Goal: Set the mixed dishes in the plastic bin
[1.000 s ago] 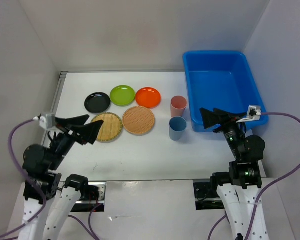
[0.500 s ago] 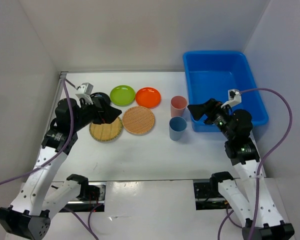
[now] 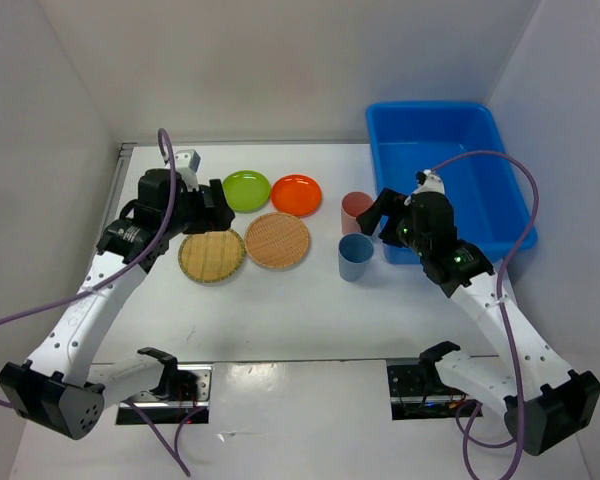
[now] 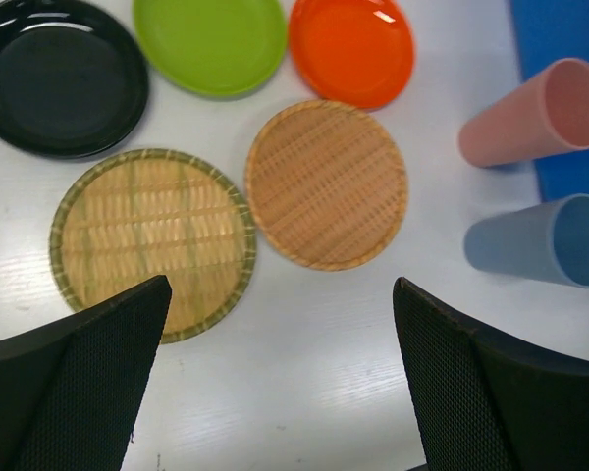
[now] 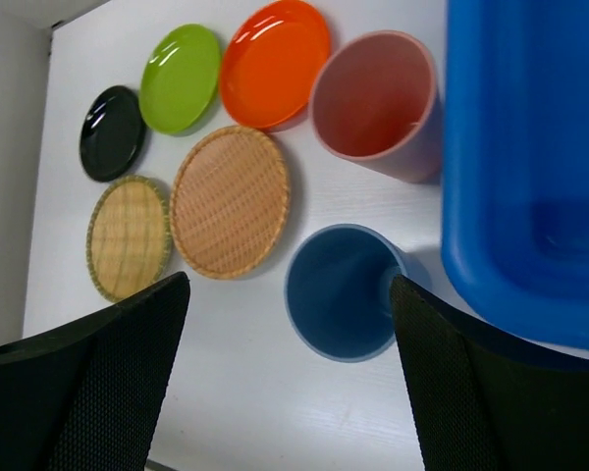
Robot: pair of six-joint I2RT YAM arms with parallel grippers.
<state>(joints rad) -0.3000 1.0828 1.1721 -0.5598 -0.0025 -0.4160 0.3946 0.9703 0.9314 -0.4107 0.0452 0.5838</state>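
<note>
Nothing binned yet: the plastic bin (image 3: 450,150) at the far right corner seems empty (floor partly hidden). The left gripper (image 4: 280,285) and right gripper (image 5: 287,283) gape wide, empty, above the mixed dishes (image 3: 277,240).

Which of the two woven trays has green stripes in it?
The woven tray beside the black plate. It shows green stripes and a greenish rim; the other tray, beside the orange plate, is plain tan.
</note>
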